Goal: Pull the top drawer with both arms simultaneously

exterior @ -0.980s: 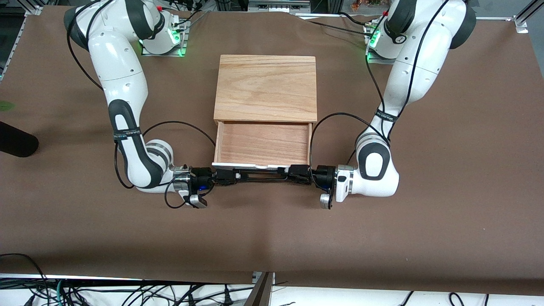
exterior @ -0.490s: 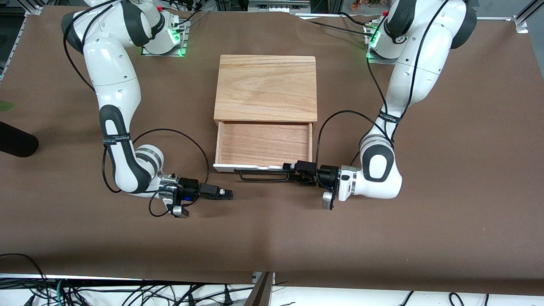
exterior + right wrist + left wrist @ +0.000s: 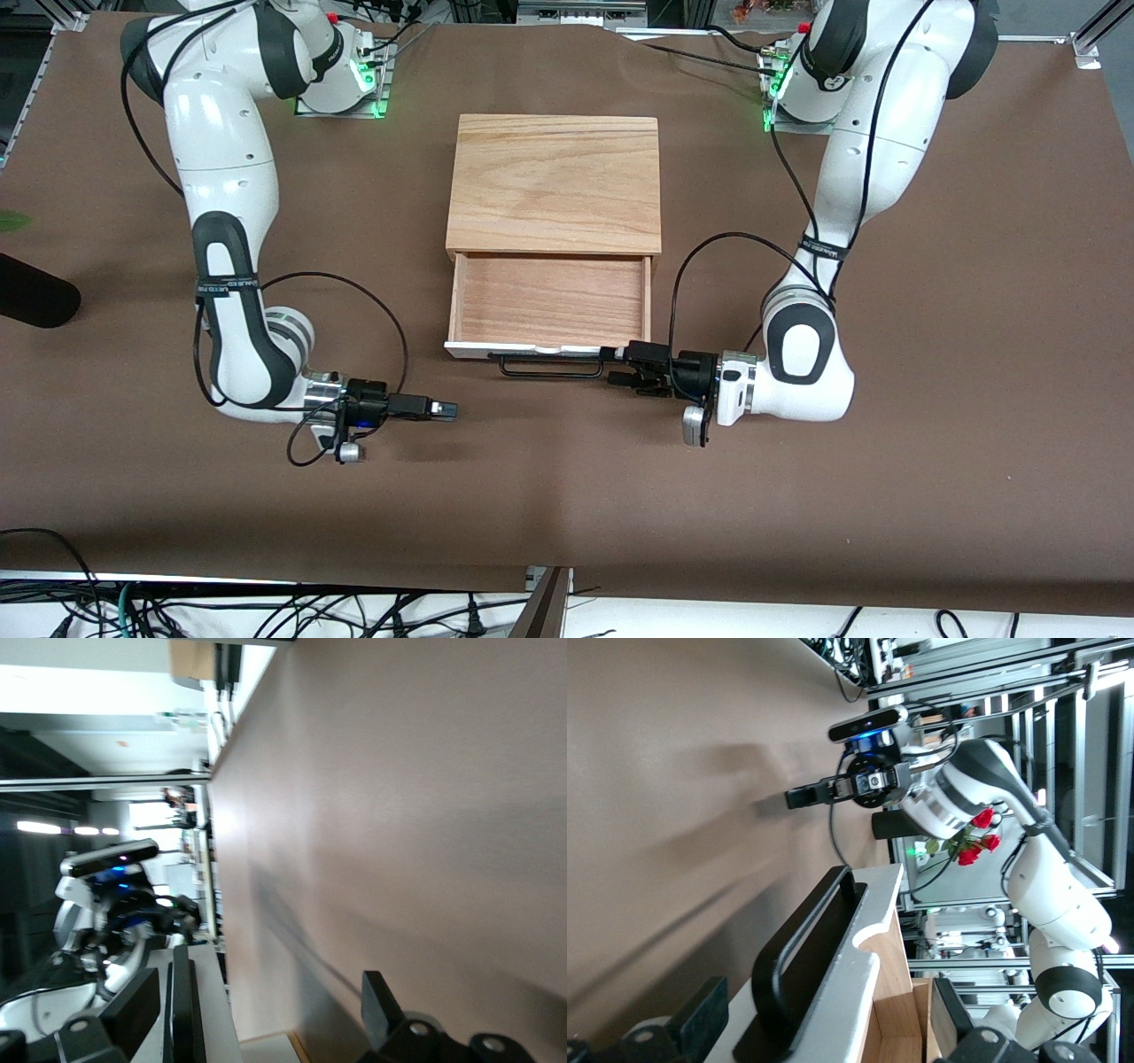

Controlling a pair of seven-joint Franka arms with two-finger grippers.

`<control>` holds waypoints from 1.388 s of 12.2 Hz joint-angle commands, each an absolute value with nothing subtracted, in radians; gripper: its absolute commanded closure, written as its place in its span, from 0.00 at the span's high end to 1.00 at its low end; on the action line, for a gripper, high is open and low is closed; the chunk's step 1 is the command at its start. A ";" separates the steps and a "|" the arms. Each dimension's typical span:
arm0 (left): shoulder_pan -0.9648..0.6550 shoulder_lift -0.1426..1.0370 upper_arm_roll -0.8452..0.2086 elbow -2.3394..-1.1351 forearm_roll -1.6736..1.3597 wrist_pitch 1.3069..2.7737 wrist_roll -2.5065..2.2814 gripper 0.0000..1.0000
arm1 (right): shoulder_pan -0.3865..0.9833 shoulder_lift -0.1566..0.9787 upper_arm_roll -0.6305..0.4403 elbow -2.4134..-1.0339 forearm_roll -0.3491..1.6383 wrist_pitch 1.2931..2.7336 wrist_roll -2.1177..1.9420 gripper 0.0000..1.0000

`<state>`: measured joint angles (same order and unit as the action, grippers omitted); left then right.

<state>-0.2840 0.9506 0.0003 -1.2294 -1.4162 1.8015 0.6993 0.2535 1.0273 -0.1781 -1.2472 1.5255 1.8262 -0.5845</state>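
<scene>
The top drawer (image 3: 549,299) stands pulled out of the light-wood cabinet (image 3: 554,182), showing its reddish wood inside. Its white front carries a black bar handle (image 3: 545,367). My left gripper (image 3: 617,365) is open at the handle's end toward the left arm's end of the table. In the left wrist view the handle (image 3: 802,966) and white front (image 3: 846,992) lie between the spread fingers (image 3: 700,1019), untouched. My right gripper (image 3: 447,410) is open and low over bare table, clear of the handle. In the right wrist view its fingers (image 3: 381,1005) stand apart beside the handle (image 3: 182,1010).
The brown table cover (image 3: 567,496) spreads wide around the cabinet. A dark rounded object (image 3: 35,301) lies at the table's edge toward the right arm's end. Loose cables (image 3: 266,611) hang below the table's front edge.
Both grippers opened and let go of the handle. The right gripper drew well away toward its own end of the table; the left backed off slightly. The drawer stayed put.
</scene>
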 commanded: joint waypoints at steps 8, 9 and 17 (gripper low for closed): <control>-0.275 0.691 0.012 -1.196 -0.642 1.783 0.260 1.00 | 0.264 0.887 -0.288 -1.115 0.819 1.801 -0.209 1.00; -0.275 0.642 0.012 -1.224 -0.559 1.781 0.223 1.00 | 0.261 0.846 -0.287 -1.117 0.717 1.780 -0.148 1.00; -0.273 0.324 0.029 -1.308 -0.029 1.496 0.061 1.00 | 0.233 0.491 -0.278 -1.305 0.201 1.741 -0.075 1.00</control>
